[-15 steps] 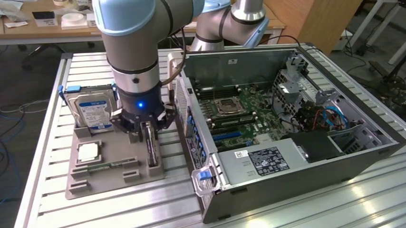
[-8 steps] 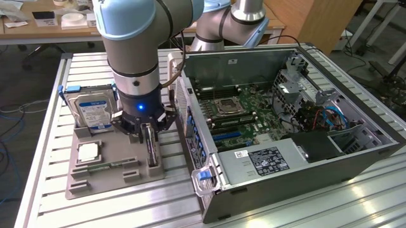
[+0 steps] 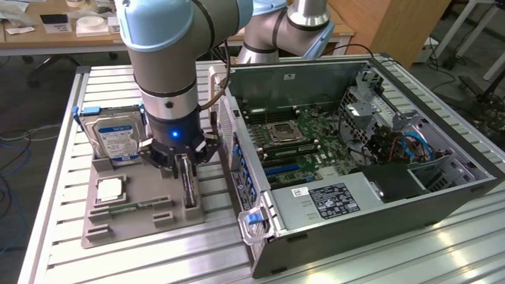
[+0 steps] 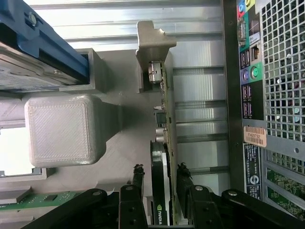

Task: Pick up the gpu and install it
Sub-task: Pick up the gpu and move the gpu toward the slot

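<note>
1. Straddling the gpu (image 3: pixel 188 184), the hand (image 3: pixel 186 171) is standing partly open, with one finger on each side of the card. In the wrist view a thin gap is showing between the card (image 4: pixel 159 157) and each finger (image 4: pixel 138 175), so the hand (image 4: pixel 160 172) is not gripping anything.
2. The gpu is standing on edge in a slot of the grey tray (image 3: pixel 142 204). The tray is lying on the table (image 3: pixel 158 257), towards the exterior view's left.
3. Judging progress: the hand is lined up on the card, but neither the pick-up nor the installation is done yet. The card is not raised from its slot.
4. The computer case (image 3: pixel 371 204) is lying with its open side up, exposing the motherboard (image 3: pixel 300 142).
5. Edges: the case's rear wall (image 4: pixel 281 95) is running just beside the tray on the exterior view's right. A hard drive (image 3: pixel 117 137) is standing upright at the tray's far end, near the arm.
6. Open room: the space straight above the card appears free, and sideways room between drive and case is looking narrow.
</note>
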Robot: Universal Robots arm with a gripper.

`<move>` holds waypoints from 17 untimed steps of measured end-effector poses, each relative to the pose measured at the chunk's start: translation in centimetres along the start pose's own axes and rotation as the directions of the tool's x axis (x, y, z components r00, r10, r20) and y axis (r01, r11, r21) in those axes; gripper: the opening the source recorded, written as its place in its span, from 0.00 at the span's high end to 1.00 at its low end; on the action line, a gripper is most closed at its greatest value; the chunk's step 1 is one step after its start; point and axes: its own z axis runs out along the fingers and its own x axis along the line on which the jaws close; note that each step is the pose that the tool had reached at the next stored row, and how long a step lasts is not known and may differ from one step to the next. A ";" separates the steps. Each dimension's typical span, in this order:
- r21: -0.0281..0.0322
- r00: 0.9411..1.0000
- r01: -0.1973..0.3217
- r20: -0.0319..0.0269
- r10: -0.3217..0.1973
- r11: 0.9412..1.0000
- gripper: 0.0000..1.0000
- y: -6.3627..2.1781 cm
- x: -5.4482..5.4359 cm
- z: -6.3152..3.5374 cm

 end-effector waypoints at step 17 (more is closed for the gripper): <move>0.000 1.000 0.000 0.000 0.000 1.000 0.58 0.00 -0.1 0.37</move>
